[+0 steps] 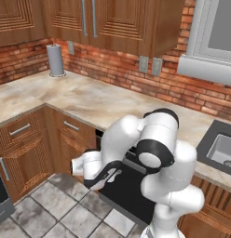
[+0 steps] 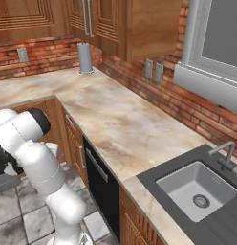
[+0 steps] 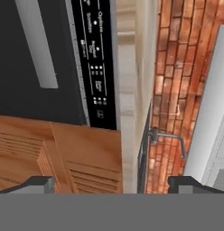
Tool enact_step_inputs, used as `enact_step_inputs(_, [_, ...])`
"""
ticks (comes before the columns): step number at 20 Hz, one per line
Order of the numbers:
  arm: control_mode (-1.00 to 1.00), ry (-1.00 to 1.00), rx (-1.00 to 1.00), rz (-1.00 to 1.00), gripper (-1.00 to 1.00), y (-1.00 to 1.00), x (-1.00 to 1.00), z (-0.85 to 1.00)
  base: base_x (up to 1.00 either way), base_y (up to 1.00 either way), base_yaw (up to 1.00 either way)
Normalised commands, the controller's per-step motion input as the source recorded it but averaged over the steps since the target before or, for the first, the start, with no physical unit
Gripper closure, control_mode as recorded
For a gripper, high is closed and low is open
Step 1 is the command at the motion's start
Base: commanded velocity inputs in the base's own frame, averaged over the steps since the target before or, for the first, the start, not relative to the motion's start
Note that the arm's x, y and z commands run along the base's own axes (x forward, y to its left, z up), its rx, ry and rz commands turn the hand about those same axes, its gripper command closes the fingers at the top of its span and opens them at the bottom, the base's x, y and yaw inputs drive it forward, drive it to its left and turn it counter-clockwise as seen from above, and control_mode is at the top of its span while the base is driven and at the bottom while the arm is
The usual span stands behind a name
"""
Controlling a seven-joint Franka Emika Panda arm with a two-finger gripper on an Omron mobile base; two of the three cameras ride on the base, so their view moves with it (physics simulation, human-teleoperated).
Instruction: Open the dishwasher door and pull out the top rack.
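Pincer [image 3: 109, 184] hangs released before the closed dishwasher door [image 3: 23, 54], so the approach step needs its tips lined up around the grey bar handle [image 3: 38, 43].

Left base view: I look from behind the arm's left, down at the counter [image 1: 89, 100], sink to its right.
Right base view: I look from behind its right, along that same counter, sink close below.
Hand view: rolled sideways, near the dishwasher door [image 3: 23, 58], counter edge beside.
Shared: counter, brick wall [image 2: 154, 91].
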Motion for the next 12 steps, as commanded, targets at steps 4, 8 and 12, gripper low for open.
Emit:
enact_step_inputs(4, [-1.0,-0.02,-0.05,0.0,-1.0,-0.22,0.0,-0.37,0.0,0.0,0.0])
enact_step_inputs(8, [-1.0,-0.06,-0.05,0.0,-1.0,-0.21,0.02,-0.27,0.0,0.0,0.0])
enact_step_inputs(12, [-1.0,-0.09,-0.04,0.0,-1.0,-0.2,0.1,-0.18,0.0,0.0,0.0])
